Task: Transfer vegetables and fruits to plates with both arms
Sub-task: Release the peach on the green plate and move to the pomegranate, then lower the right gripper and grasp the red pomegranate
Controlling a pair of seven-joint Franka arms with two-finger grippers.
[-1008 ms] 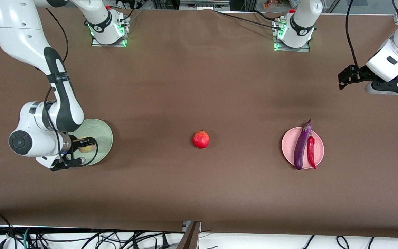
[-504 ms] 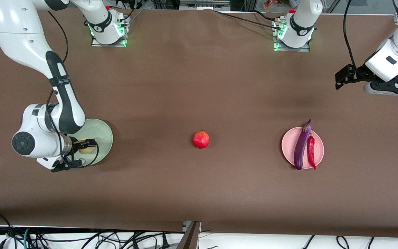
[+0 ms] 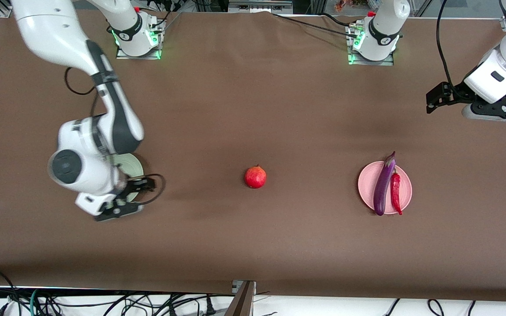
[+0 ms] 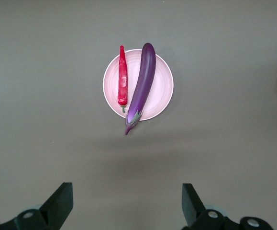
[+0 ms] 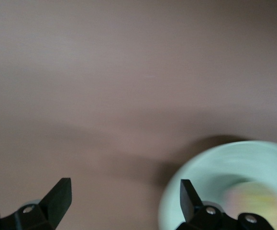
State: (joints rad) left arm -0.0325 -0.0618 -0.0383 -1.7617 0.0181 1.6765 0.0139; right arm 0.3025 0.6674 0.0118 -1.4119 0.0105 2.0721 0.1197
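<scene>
The pale green plate (image 3: 133, 166) is mostly hidden under the right arm. In the right wrist view the plate (image 5: 210, 172) holds the yellowish-green fruit (image 5: 250, 199), which shows blurred. My right gripper (image 3: 145, 185) is open and empty over the plate's rim, on the side toward the red fruit (image 3: 255, 177); it also shows in the right wrist view (image 5: 124, 201). The red fruit lies on the bare table at mid-table. The pink plate (image 3: 365, 186) carries the purple eggplant (image 3: 383, 184) and red chili (image 3: 395, 193). My left gripper (image 3: 433, 98) waits open, high up; its wrist view (image 4: 127, 206) shows plate (image 4: 162, 91), eggplant (image 4: 142, 84) and chili (image 4: 122, 79).
The brown table cloth (image 3: 253, 109) covers the whole table. The two arm bases (image 3: 138, 35) (image 3: 374, 41) stand along the edge farthest from the front camera. Cables hang below the edge nearest the camera.
My right gripper has left the yellowish-green fruit on the green plate and swung toward the red fruit. The left gripper held still.
</scene>
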